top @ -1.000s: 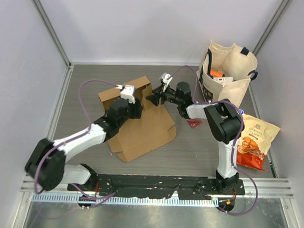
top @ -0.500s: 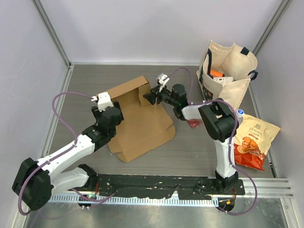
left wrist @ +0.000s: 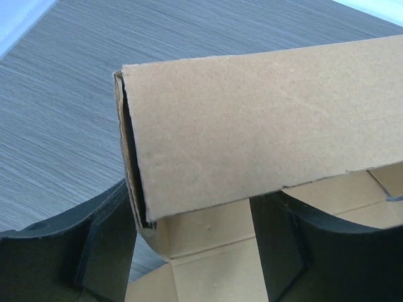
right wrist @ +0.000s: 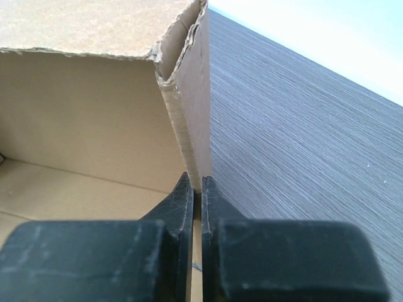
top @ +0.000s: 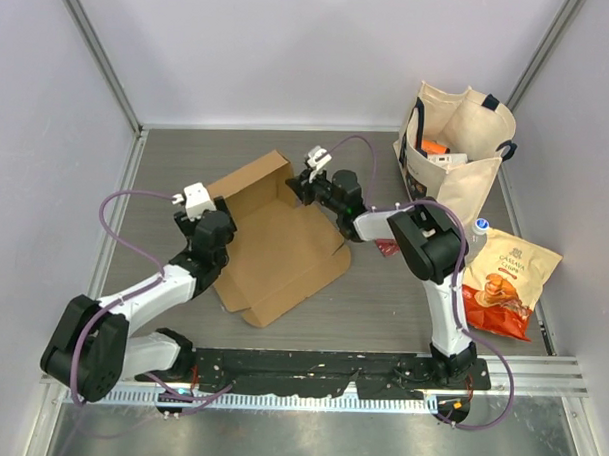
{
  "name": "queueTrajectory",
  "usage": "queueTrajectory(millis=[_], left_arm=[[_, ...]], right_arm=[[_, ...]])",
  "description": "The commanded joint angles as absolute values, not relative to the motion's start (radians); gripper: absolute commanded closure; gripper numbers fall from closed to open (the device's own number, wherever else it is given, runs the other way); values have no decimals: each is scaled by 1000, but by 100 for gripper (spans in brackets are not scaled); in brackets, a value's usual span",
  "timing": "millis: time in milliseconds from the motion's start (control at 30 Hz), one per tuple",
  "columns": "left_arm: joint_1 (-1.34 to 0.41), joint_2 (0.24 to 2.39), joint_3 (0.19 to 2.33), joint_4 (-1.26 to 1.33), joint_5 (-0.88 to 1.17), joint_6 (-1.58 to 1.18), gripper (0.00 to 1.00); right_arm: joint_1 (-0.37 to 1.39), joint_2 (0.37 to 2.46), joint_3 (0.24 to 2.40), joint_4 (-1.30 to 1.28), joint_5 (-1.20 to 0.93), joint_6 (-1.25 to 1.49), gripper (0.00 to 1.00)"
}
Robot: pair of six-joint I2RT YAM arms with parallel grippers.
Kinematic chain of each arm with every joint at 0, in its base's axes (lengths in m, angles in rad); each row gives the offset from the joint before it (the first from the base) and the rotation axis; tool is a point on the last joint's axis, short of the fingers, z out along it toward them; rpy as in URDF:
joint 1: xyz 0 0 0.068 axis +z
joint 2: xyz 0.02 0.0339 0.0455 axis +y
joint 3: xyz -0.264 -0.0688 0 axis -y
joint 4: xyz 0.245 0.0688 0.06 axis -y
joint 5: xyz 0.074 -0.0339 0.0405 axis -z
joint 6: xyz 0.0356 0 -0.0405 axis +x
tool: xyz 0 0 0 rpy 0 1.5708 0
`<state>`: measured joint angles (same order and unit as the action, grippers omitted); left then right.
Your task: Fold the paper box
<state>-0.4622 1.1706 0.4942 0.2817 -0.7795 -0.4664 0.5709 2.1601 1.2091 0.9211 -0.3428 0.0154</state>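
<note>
The paper box (top: 284, 247), plain brown cardboard, lies partly folded in the middle of the table, its back wall (top: 248, 176) raised. My right gripper (top: 292, 188) is at the wall's right end. In the right wrist view the right gripper (right wrist: 196, 181) is shut on the thin upright edge of the cardboard (right wrist: 189, 113). My left gripper (top: 220, 239) sits at the box's left side. In its wrist view the left gripper (left wrist: 198, 204) is open, and a folded cardboard flap (left wrist: 264, 119) spans the gap just beyond the fingers (left wrist: 107, 245).
A cream tote bag (top: 458, 143) stands at the back right and an orange snack bag (top: 505, 280) lies at the right edge. A small red item (top: 389, 248) lies by the right arm. Grey walls enclose the table on three sides.
The right gripper has closed on the box's wall edge. The left arm has pulled back from the back flap to the box's left side, with its jaws wider.
</note>
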Motion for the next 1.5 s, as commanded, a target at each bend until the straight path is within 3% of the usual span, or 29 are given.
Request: queueTrajectory(millis=[0, 200, 300, 500, 567, 633, 800, 1000, 1033, 1100, 1133, 1167, 1300, 1467], left_arm=[[-423, 1215, 489, 485, -766, -422, 32], [-413, 1276, 529, 520, -733, -376, 50], [-410, 1295, 543, 543, -707, -345, 64], [-411, 1310, 566, 555, -635, -319, 83], [-411, 1310, 571, 548, -627, -313, 86], [-410, 1312, 571, 549, -627, -292, 90], [-410, 1319, 566, 555, -612, -261, 100], [-411, 1330, 568, 563, -601, -245, 100], [-411, 1328, 568, 563, -604, -245, 100], [-411, 1324, 566, 561, -600, -253, 100], [-411, 1324, 565, 563, -597, -261, 100], [-413, 1325, 568, 561, -591, -284, 100], [-413, 1335, 568, 560, -574, -348, 100], [-416, 1327, 571, 535, -572, -406, 100]], right_arm=[[630, 2141, 1207, 1014, -165, -32, 99], [736, 2045, 1118, 914, 213, -51, 99], [793, 2023, 1079, 904, 406, -34, 99], [798, 2043, 1042, 974, 362, -18, 99], [782, 2045, 1052, 963, 351, -18, 94], [758, 2045, 1055, 977, 292, -2, 82], [700, 2063, 1083, 986, 195, -17, 73], [663, 2105, 1144, 963, 141, -31, 70], [661, 2109, 1153, 948, 162, -43, 79], [666, 2120, 1173, 911, 190, -49, 86], [690, 2121, 1175, 902, 233, -58, 98], [718, 2129, 1183, 891, 431, -73, 99], [810, 2183, 1200, 922, 711, -146, 99], [847, 2207, 1235, 880, 827, -156, 99]])
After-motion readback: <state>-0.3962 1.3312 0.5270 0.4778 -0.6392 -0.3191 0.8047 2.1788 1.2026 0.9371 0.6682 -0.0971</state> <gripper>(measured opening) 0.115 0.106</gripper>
